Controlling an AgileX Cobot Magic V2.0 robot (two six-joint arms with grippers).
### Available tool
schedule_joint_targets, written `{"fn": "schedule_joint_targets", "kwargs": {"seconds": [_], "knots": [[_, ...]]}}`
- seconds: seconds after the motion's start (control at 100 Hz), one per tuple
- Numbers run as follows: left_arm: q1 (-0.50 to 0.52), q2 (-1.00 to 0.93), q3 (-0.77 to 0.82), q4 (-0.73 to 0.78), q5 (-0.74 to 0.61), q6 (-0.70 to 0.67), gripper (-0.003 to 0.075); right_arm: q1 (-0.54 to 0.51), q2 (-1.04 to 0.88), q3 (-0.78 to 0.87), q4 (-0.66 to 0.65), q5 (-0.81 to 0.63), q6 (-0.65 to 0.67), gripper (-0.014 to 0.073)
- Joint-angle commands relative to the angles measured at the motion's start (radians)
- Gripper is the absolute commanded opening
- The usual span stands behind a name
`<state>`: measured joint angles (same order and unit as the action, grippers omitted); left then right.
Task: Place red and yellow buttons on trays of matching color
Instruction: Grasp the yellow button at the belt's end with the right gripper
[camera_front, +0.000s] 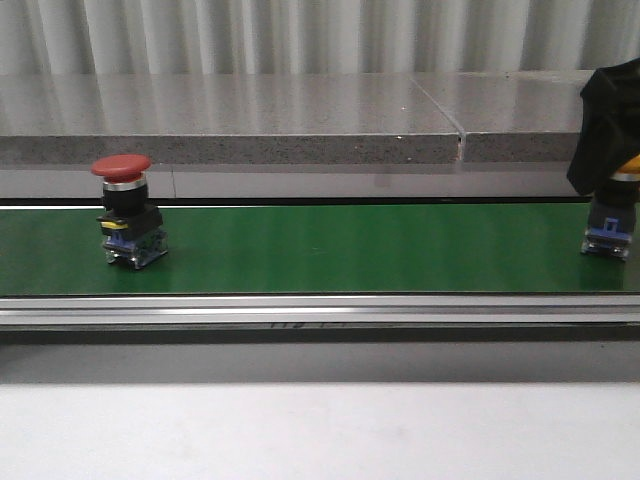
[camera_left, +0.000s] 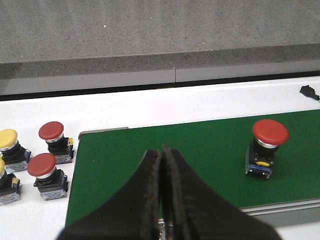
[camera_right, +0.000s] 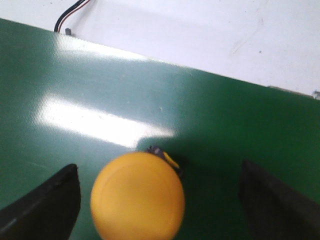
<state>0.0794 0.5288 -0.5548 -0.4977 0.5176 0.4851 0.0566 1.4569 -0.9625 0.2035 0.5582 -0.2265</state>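
The right end effector (camera_right: 155, 200) hung open around a yellow button (camera_right: 137, 196) at the green belt's (camera_front: 330, 250) right end; sitting off-centre, it risked toppling. The left end effector (camera_left: 162, 200) was closed, empty.

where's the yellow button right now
In the front view the yellow button stands at the far right of the green belt, between the open fingers of the right gripper.

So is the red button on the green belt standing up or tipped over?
Standing up. The red button sits on its blue base on the green belt, with its red cap on top.
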Motion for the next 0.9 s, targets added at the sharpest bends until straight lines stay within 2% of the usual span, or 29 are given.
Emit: {"fn": "schedule_joint_targets", "kwargs": {"seconds": [0.0,0.07,0.19,0.26,0.54,0.68,0.89], "knots": [[-0.007,0.000,-0.028,-0.029,-0.070,0.003,-0.0020,0.003,0.001,-0.048,0.010,-0.043,-0.006,0.0576],[-0.007,0.000,-0.028,-0.029,-0.070,0.003,-0.0020,0.003,0.012,-0.051,0.010,-0.032,-0.006,0.0462],[-0.007,0.000,-0.028,-0.029,-0.070,0.003,-0.0020,0.002,0.012,-0.053,0.010,0.006,-0.006,0.0204],[-0.007,0.000,-0.028,-0.029,-0.070,0.003,-0.0020,0.002,0.012,-0.057,0.010,0.030,-0.006,0.0137],[-0.007,0.000,-0.028,-0.029,-0.070,0.003,-0.0020,-0.049,-0.034,-0.132,-0.029,0.239,0.000,0.0132],[-0.007,0.000,-0.028,-0.029,-0.070,0.003,-0.0020,-0.151,-0.104,-0.128,-0.038,0.277,0.012,0.0132],[-0.007,0.000,-0.028,-0.029,-0.070,0.003,-0.0020,-0.364,-0.205,-0.079,-0.039,0.275,0.050,0.0132]]}}
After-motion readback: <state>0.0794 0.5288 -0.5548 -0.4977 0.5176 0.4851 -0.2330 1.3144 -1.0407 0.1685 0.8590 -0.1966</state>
